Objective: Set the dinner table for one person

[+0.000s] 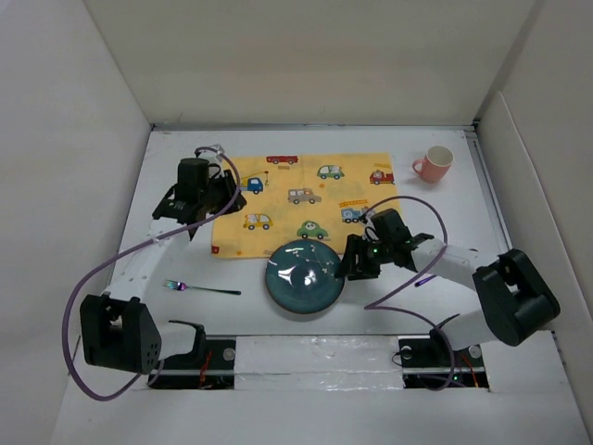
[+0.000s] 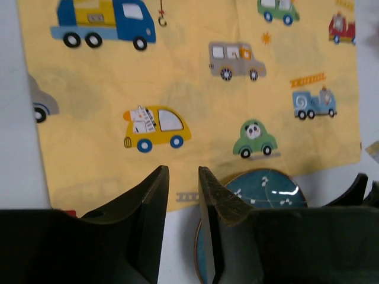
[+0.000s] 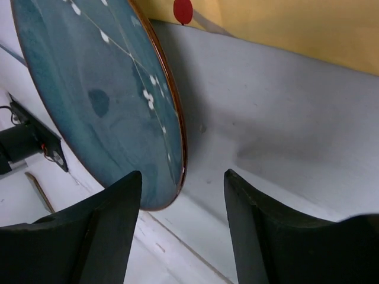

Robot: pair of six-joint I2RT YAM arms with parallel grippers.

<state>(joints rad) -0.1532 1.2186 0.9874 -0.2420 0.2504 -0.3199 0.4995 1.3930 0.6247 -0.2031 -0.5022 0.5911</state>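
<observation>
The dinner table [image 1: 463,213] is the white walled surface. A yellow car-print placemat [image 1: 306,195] lies at its middle. A dark blue plate [image 1: 304,275] rests at the mat's near edge, partly on it. My right gripper [image 1: 350,264] is at the plate's right rim and stands open [image 3: 182,177], with the rim of the plate [image 3: 95,89] between its fingers and nearer the left one. My left gripper [image 1: 222,200] hovers over the mat's left edge, slightly open [image 2: 183,171] and holding nothing. Beyond its fingers lie the placemat [image 2: 195,106] and the plate [image 2: 266,186].
A fork [image 1: 199,288] with an iridescent head lies on the table to the left of the plate. A pink mug [image 1: 434,163] stands at the back right, off the mat. Purple cables loop from both arms. White walls edge the table.
</observation>
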